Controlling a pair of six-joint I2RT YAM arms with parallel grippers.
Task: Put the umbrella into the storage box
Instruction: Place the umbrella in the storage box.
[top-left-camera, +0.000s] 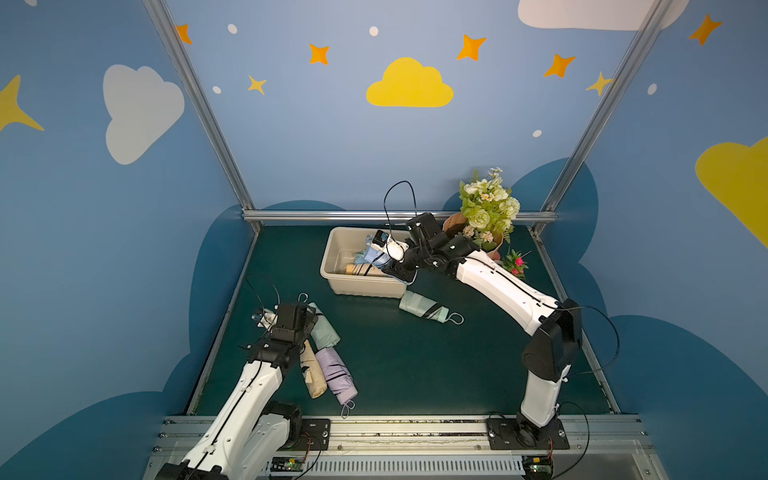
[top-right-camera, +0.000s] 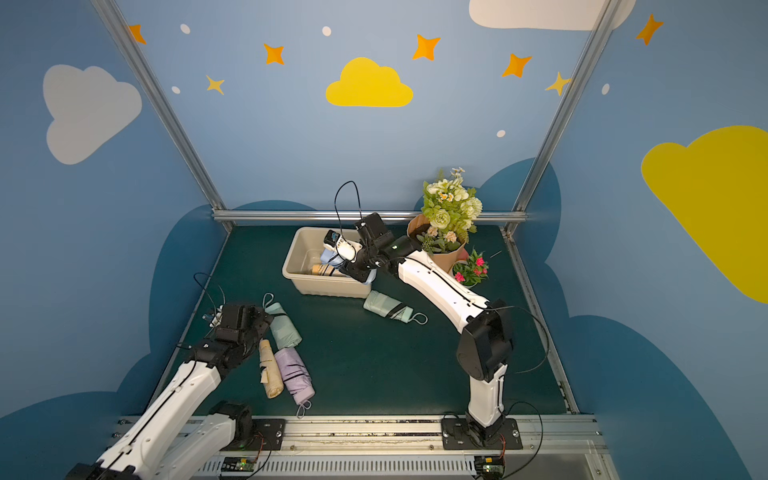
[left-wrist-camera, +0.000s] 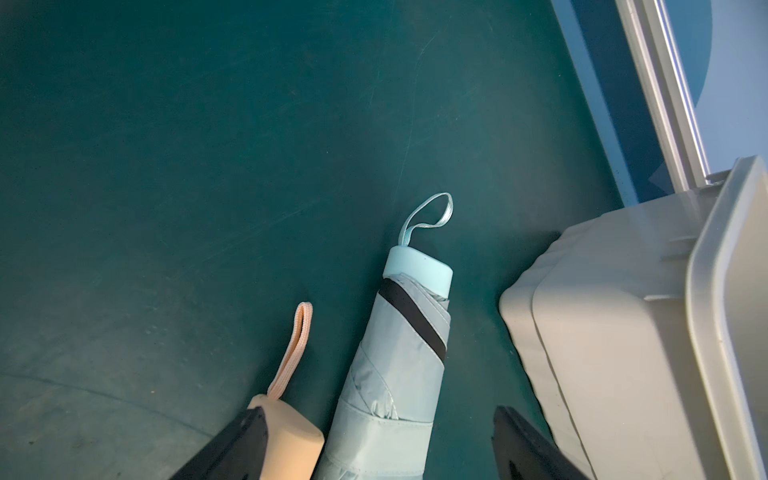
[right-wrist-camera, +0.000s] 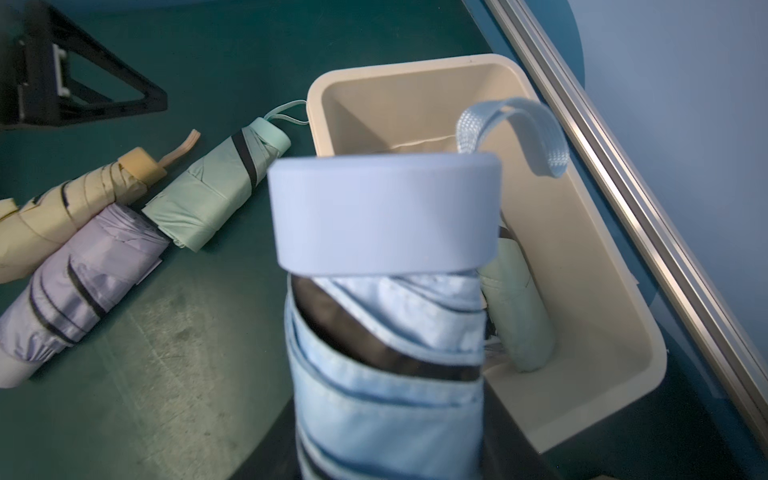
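Storage box (top-left-camera: 365, 287): was plain cream-beige
Light-blue umbrella (right-wrist-camera: 386, 374): pale blue cloth carried darker blue stripes and black band; cap, strap were same pale blue
Worktop (top-left-camera: 395, 365): was dark teal-green
Mint umbrella (left-wrist-camera: 395, 374): pale mint, black diagonal band
Lilac umbrella (top-left-camera: 334, 372): showed black streaks
Beige umbrella (top-left-camera: 313, 378): sandy, peach strap
Wall (top-left-camera: 332, 145): blue, bore yellow and white clouds, orange stars
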